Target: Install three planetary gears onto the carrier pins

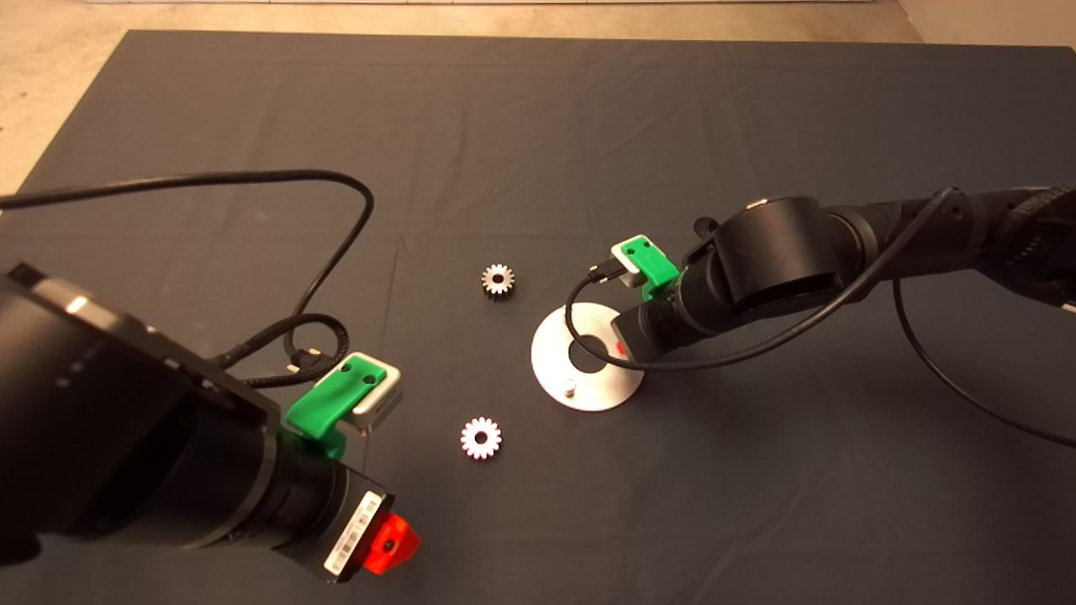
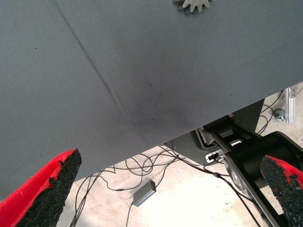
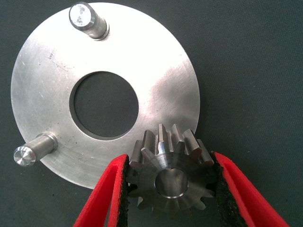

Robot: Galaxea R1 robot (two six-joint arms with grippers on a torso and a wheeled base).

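**Gear held over the disc**

Right gripper (image 3: 170, 189): red fingers (image 3: 106, 194) closed on one planetary gear (image 3: 169, 177), one pad pressed to each side of its teeth. Held flat, bore facing up, right at the rim of the silver disc (image 3: 161, 80). Two carrier pins (image 3: 87, 20) bare and upright on the disc, one at the far rim and one (image 3: 33, 150) to the side. Third pin hidden under the held gear, or not seen. Disc flat on the dark mat (image 1: 588, 126) of the worktop, with a big round hole in the middle.

Left gripper (image 2: 170, 189): fingers (image 2: 47, 189) wide apart, nothing between them. Parked at the near left edge of the mat, over loose wires on the floor.

Two more gears flat on the mat: one (image 1: 498, 280) just left of the disc on the far side, one (image 1: 481, 438) left of the disc on the near side, close to the left gripper. Both apart from the disc.
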